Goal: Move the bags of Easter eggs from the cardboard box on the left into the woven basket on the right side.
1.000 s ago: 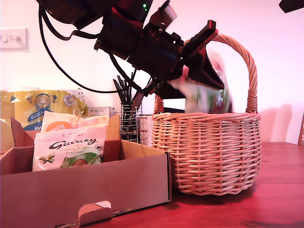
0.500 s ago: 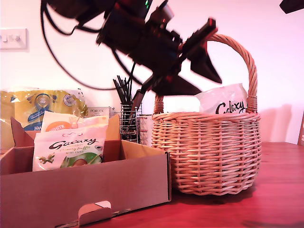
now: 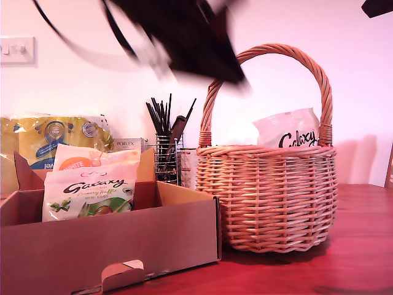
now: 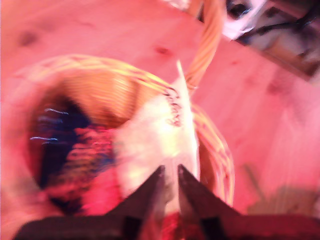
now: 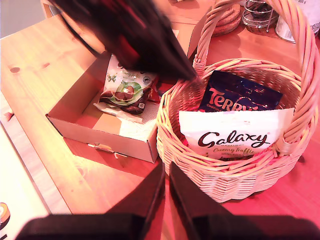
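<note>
Now one white Galaxy bag (image 5: 235, 134) is standing in the basket (image 3: 270, 203), leaning on the rim by the handle, with a dark blue Terry's bag (image 5: 240, 96) just behind it. More bags are waiting in the box (image 3: 110, 246). In the exterior view, a Galaxy bag (image 3: 89, 198) is standing up at the front of the box, and an orange and white bag (image 3: 80, 160) is standing just behind it. They are standing tall, with their tops pointing up and their flat faces looking at the front wall of the box.

In the exterior view the box is on the left and the basket is touching it on the right. So the next bag is lying off that way from the basket, toward the exterior view's left.

My first gripper (image 4: 170, 187) is looking down into the basket, and it is blurry. Its tips are almost together and I am seeing nothing between them, so it looks empty. I think it is the nearer one to the box, because the dark blurry arm (image 3: 184, 37) in the exterior view is hanging high between the box and the basket.

My second gripper (image 5: 166, 192) is hanging over the table outside the basket. Its tips are nearly touching and holding nothing.
</note>
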{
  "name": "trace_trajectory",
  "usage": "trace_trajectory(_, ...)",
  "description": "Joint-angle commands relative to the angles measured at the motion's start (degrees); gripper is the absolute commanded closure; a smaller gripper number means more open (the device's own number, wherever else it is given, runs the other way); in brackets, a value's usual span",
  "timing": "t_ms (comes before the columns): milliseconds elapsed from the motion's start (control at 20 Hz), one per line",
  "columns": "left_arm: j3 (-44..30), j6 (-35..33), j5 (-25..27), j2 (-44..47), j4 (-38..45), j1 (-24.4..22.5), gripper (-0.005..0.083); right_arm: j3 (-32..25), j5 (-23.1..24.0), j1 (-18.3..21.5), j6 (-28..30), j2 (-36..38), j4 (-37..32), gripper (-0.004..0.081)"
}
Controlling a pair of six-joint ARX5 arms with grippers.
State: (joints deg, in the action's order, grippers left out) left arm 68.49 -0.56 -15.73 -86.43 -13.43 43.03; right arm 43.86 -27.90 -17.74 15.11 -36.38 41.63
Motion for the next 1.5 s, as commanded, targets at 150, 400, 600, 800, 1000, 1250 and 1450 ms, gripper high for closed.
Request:
trace_trajectory(150, -11.7, -7.8, -1.0, 10.0, 0.0, -7.6, 0.0795, -0.3, -0.1, -0.3, 1.7, 0.2, -1.2, 0.0783)
trace_trajectory(400, -21.9, -23.4, -7.7, 14.4, -0.8, -21.2, 0.0795, -0.3, -0.1, -0.3, 1.9, 0.2, -1.3, 0.0783)
trace_trajectory(600, -22.0, -32.0, -6.8, 13.6, -1.3, -27.7, 0.0498, -0.3, -0.1, -0.3, 1.8, 0.2, -1.2, 0.0783)
trace_trajectory(800, -22.0, -36.6, -6.7, 13.1, -2.3, -31.1, 0.0258, -0.3, -0.5, -0.7, 1.9, 0.2, -2.6, 0.0783)
trace_trajectory(1000, -22.0, -40.5, -7.7, 9.9, -2.9, -32.4, 0.0260, -0.3, -0.5, -3.7, 1.9, -1.4, -6.3, 0.0783)
trace_trajectory(1250, -22.0, -42.6, -8.5, 3.5, 0.3, -32.4, 0.0260, -0.3, 0.0, -4.0, 1.9, -3.9, -6.2, 0.0783)
trace_trajectory(1450, -22.0, -43.4, -8.5, 1.2, 2.9, -32.4, 0.0260, -0.3, -0.1, -4.0, 1.9, -4.3, -6.2, 0.0783)
